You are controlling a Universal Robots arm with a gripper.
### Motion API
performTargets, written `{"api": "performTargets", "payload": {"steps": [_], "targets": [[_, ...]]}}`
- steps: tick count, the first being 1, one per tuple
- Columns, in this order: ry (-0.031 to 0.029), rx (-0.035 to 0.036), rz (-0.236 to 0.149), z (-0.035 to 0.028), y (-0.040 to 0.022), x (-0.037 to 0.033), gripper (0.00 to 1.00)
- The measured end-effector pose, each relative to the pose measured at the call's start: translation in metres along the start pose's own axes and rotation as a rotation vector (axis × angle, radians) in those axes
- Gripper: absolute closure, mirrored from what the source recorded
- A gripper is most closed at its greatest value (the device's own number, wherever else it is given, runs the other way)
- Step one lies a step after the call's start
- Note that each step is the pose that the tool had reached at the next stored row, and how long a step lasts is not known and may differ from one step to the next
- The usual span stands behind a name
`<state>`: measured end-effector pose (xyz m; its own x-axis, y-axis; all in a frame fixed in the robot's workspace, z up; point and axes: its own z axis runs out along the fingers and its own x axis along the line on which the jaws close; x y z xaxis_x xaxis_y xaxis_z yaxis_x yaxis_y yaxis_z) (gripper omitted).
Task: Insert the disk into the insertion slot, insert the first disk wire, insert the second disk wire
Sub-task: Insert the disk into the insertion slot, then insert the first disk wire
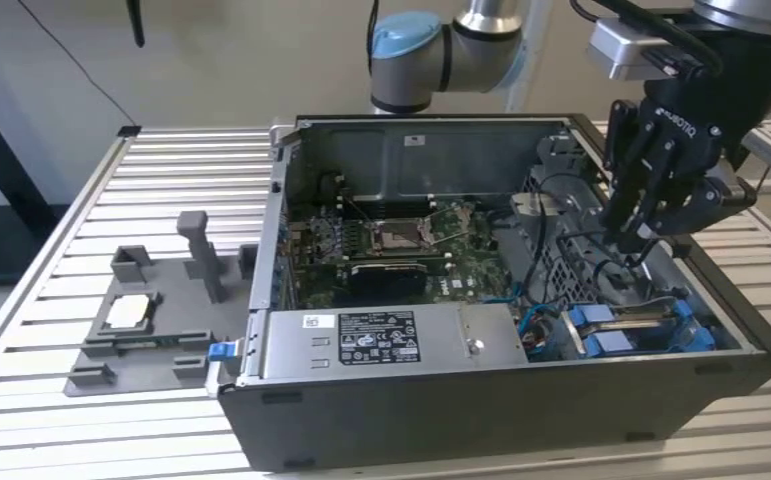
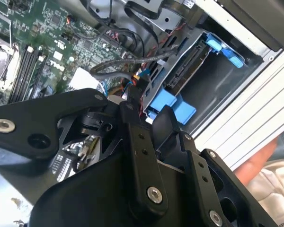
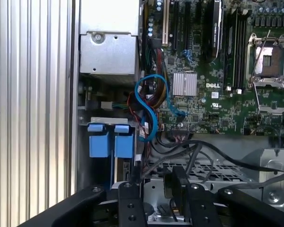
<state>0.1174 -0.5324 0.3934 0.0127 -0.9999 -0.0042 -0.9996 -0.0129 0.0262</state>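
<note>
The disk, grey in a blue carrier, sits in the drive slot at the case corner on the exterior view's right. Its blue tabs also show in both wrist views. My gripper hangs inside the case above the metal drive cage, a short way from the disk. In both wrist views the gripper stands open by a narrow gap, with bare cage showing through and nothing between the fingers. A black connector on red and orange wires lies right at the fingertips. Black cables cross the cage.
The open computer case lies on a slatted table. A grey power-supply box fills its front, the motherboard its floor, and a blue cable loops beside the disk. A grey fixture stands at the exterior view's left. A hand is nearby.
</note>
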Motion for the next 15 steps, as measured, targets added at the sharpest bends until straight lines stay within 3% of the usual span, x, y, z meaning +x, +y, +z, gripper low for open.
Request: {"api": "performTargets", "payload": {"steps": [5,9,15], "targets": [[0.0,-0.0001,-0.005,0.0013,-0.0064,-0.0038,0.6],[0.0,0.0,-0.005,0.0014,-0.0069,-0.0115,0.6],[0.0003,0.0001,-0.007,0.0027,-0.007,-0.012,0.6]]}}
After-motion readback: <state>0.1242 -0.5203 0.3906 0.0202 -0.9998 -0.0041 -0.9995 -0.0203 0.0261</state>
